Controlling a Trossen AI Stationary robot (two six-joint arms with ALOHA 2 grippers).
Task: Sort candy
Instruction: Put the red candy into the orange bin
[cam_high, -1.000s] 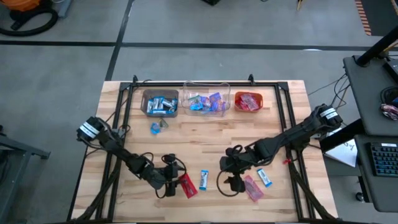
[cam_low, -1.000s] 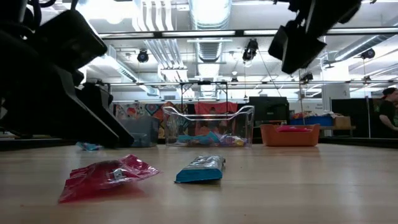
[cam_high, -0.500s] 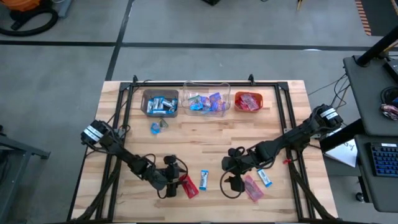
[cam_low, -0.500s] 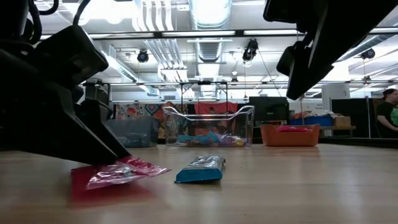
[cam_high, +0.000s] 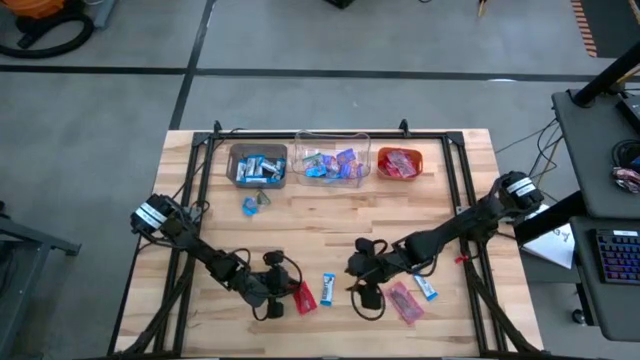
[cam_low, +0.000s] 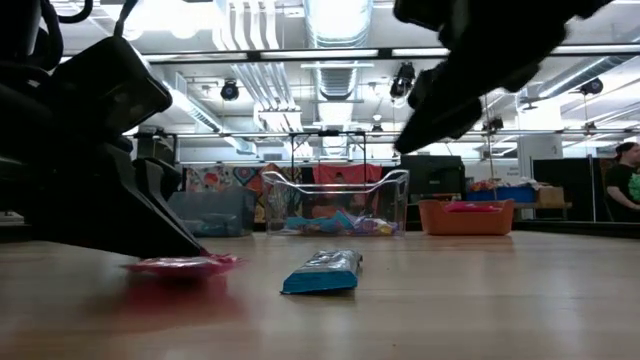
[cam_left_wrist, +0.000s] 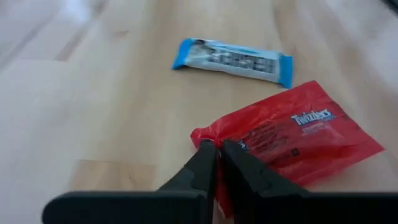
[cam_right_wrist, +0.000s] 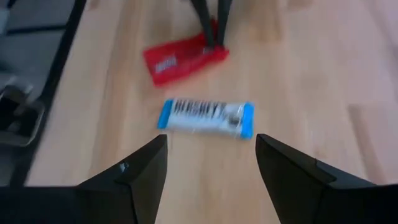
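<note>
Here, three bins (cam_high: 343, 160), five loose candies (cam_high: 326, 288)

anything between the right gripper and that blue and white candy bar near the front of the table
Nothing visible. The open right gripper hangs just above the blue-and-white wrapped candy bar, with only bare wooden table between them. The left gripper, shut on the red shiny candy wrapper, stays beyond the bar.

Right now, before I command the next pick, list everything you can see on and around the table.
Red candy: one, table front, pinched by left gripper.
Blue-and-white candy: one, front centre, loose.
Pink-red candy: one, front right.
Blue candy: one, beside it.
Blue candies: two, near brown bin.
Brown bin: one, back left, blue candy.
Clear bin: one, back centre, mixed.
Orange bin: one, back right, red.
Left gripper: shut.
Right gripper: open above blue-and-white candy.
</note>
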